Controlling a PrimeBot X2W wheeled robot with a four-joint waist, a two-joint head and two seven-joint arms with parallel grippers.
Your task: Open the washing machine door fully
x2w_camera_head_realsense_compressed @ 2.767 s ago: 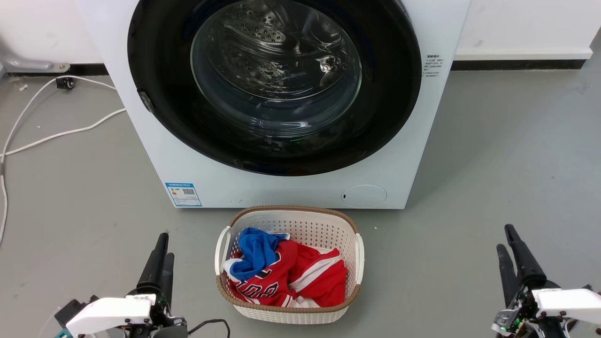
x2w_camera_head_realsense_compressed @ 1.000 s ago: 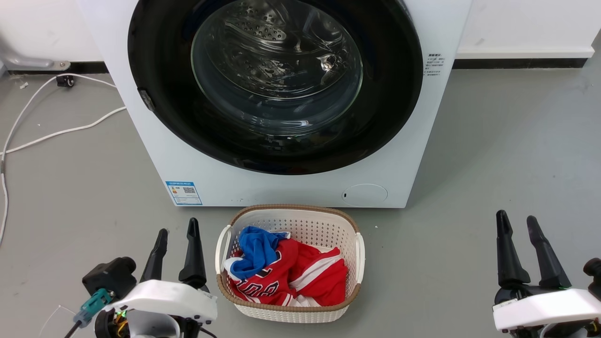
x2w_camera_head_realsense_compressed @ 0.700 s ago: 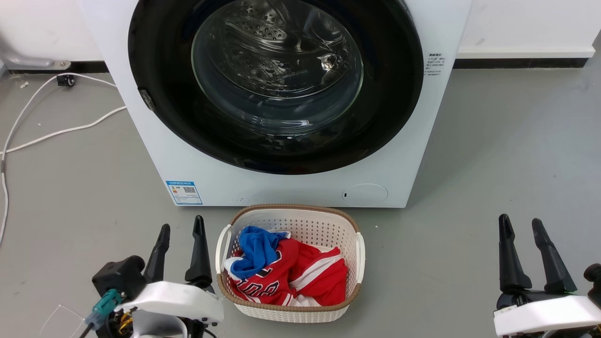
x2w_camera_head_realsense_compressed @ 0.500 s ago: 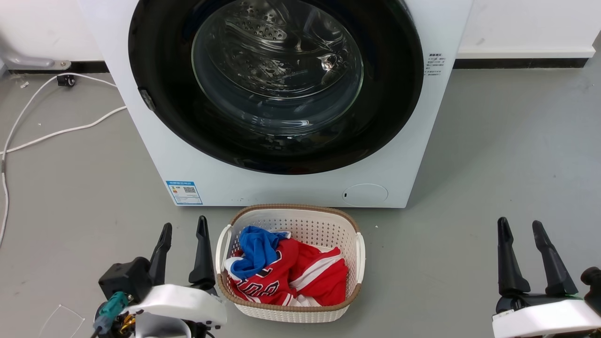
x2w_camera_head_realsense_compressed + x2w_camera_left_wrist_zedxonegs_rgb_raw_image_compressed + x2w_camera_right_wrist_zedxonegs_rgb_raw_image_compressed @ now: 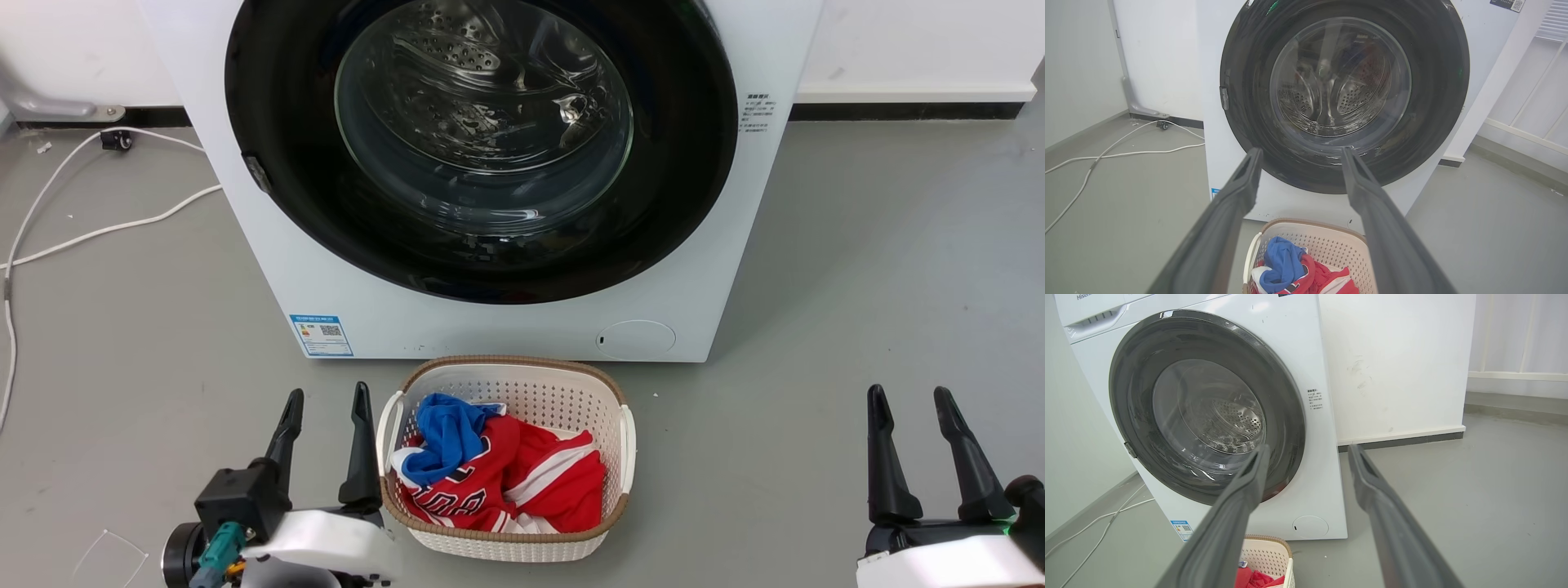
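The white washing machine (image 5: 506,331) stands ahead of me, its round glossy black door (image 5: 694,163) with the clear glass bowl lying shut flat against the front. A small grey latch tab (image 5: 255,173) sits on the door's left rim. In the left wrist view the door (image 5: 1437,81) is straight ahead; in the right wrist view the door (image 5: 1286,396) is off to the left. My left gripper (image 5: 326,396) is open low over the floor, just left of the basket. My right gripper (image 5: 910,394) is open at the lower right. Both hold nothing and are well short of the machine.
A white laundry basket (image 5: 620,441) with a brown woven rim holds red and blue clothes directly in front of the machine. White cables (image 5: 106,233) trail over the grey floor at the left. A white wall (image 5: 914,41) runs behind.
Both grippers stayed open and turned so their fingers stand side by side. The left gripper has drifted right toward the basket. The door has not moved.
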